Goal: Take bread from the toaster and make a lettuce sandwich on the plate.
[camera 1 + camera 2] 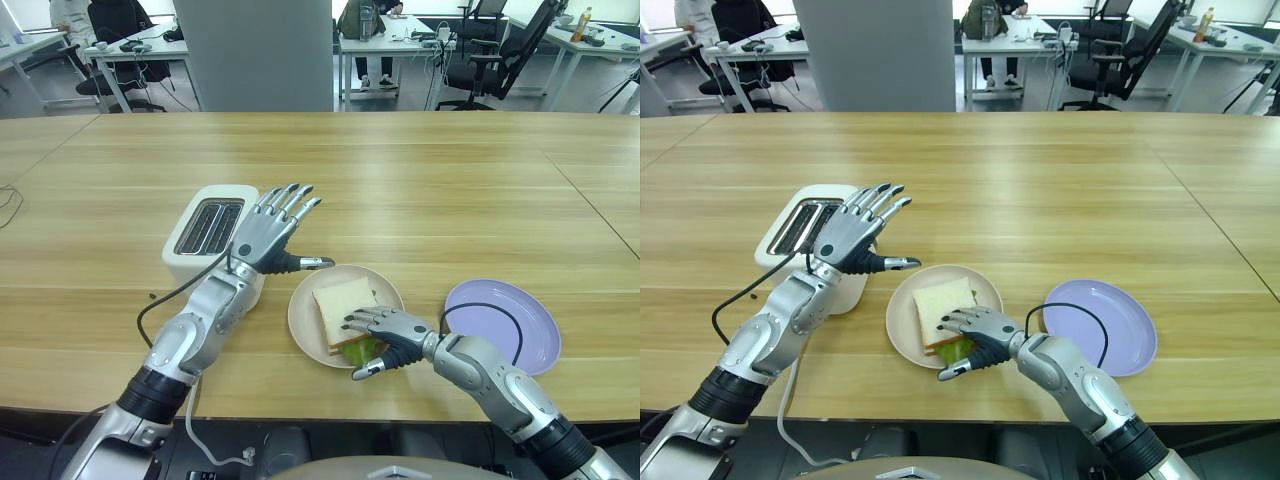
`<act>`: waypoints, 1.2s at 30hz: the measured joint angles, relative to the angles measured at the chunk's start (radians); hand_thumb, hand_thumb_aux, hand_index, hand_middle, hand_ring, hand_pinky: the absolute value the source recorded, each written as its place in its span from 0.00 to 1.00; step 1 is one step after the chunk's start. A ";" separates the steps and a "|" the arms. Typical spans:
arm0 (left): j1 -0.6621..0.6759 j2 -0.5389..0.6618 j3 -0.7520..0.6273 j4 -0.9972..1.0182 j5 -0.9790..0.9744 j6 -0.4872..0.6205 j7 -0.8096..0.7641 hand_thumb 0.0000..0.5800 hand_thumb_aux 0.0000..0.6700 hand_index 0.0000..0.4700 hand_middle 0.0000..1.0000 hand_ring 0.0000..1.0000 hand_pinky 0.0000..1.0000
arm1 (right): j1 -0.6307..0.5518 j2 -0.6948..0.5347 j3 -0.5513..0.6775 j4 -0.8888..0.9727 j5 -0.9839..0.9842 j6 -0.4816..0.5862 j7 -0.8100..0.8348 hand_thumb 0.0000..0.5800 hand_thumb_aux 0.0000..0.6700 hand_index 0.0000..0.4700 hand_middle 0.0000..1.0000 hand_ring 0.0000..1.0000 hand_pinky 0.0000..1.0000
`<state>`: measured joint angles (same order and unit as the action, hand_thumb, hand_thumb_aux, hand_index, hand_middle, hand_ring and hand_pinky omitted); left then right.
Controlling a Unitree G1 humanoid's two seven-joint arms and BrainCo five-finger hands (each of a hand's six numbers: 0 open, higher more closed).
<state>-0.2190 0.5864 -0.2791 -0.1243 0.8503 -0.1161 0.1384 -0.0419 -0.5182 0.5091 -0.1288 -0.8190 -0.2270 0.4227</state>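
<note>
A white toaster [206, 235] stands on the table, its two slots showing no bread. My left hand [272, 229] hovers at the toaster's right side, fingers spread and holding nothing. To the right lies a beige plate [305, 322] with a bread slice [343, 304] on top and green lettuce [358, 351] peeking out at its near edge. My right hand [385, 338] rests over the near right corner of the sandwich, fingers loosely curved and touching the bread and lettuce, not closed on them.
An empty purple plate [510, 318] lies to the right of the beige plate, with a black cable from my right arm arching over its left part. The toaster's cord [150, 305] runs off toward the table's front edge. Desks and chairs stand beyond the far edge.
</note>
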 measured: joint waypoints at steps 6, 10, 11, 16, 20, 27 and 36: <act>0.073 -0.013 0.093 -0.080 -0.162 -0.038 -0.069 0.00 0.00 0.00 0.00 0.00 0.00 | 0.017 0.013 -0.019 0.003 0.052 -0.019 -0.040 0.00 0.00 0.00 0.00 0.00 0.00; 0.168 -0.017 0.143 -0.169 -0.395 -0.068 -0.210 0.14 0.07 0.07 0.07 0.07 0.07 | 0.076 0.075 -0.083 -0.019 0.188 -0.042 -0.099 1.00 1.00 0.98 0.29 0.29 0.29; 0.194 -0.017 0.152 -0.185 -0.447 -0.081 -0.243 0.31 0.17 0.17 0.57 0.57 0.57 | 0.082 0.082 -0.104 -0.037 0.229 -0.048 -0.107 1.00 1.00 0.98 0.69 0.69 0.69; 0.293 0.020 0.209 -0.253 -0.620 -0.141 -0.360 1.00 1.00 0.98 1.00 1.00 1.00 | 0.114 0.083 -0.217 -0.163 0.410 -0.057 -0.108 1.00 1.00 0.98 1.00 1.00 1.00; 0.403 0.113 0.201 -0.319 -0.710 -0.220 -0.504 1.00 1.00 0.98 1.00 1.00 1.00 | 0.209 0.005 -0.237 -0.280 0.556 -0.059 -0.008 1.00 1.00 0.98 1.00 1.00 1.00; 0.557 0.260 0.082 -0.313 -0.611 -0.265 -0.710 1.00 1.00 0.98 1.00 1.00 1.00 | 0.373 -0.177 -0.145 -0.308 0.547 -0.115 0.156 1.00 1.00 0.98 1.00 1.00 1.00; 0.470 0.225 -0.007 -0.118 -0.256 -0.271 -0.662 1.00 1.00 0.98 1.00 1.00 1.00 | 0.301 -0.135 -0.040 -0.116 0.218 -0.148 0.075 1.00 1.00 0.98 1.00 1.00 1.00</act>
<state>0.2506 0.8114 -0.2861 -0.2425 0.5939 -0.3875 -0.5234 0.2586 -0.6535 0.4688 -0.2443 -0.6007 -0.3747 0.4974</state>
